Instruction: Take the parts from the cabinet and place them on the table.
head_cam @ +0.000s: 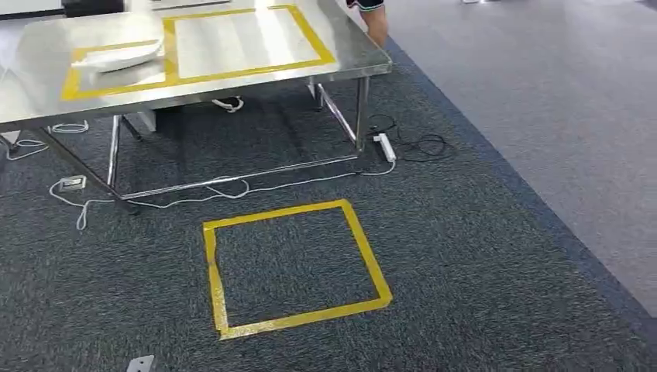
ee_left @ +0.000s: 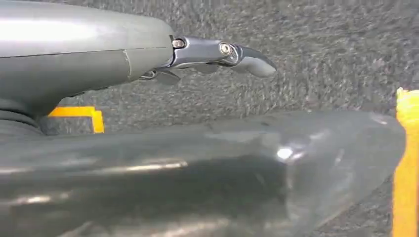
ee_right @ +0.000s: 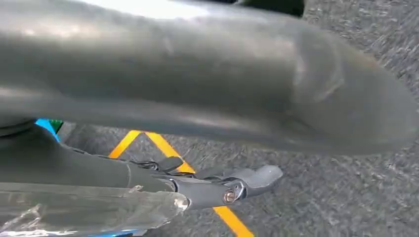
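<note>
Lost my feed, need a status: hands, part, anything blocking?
Left hand open, fingers straight. Right hand: grip unclear. White part on table. Power strip underneath, person's leg beyond.

Lab (steel table (head_cam: pixel 46 93), taped floor squares (head_cam: pixel 294 267))

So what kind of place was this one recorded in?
Most likely an indoor robot test area or lab rather than a home: a stainless steel table with yellow tape rectangles marked on its top, a yellow tape square on grey carpet, and a power strip with loose cables beneath.
</note>
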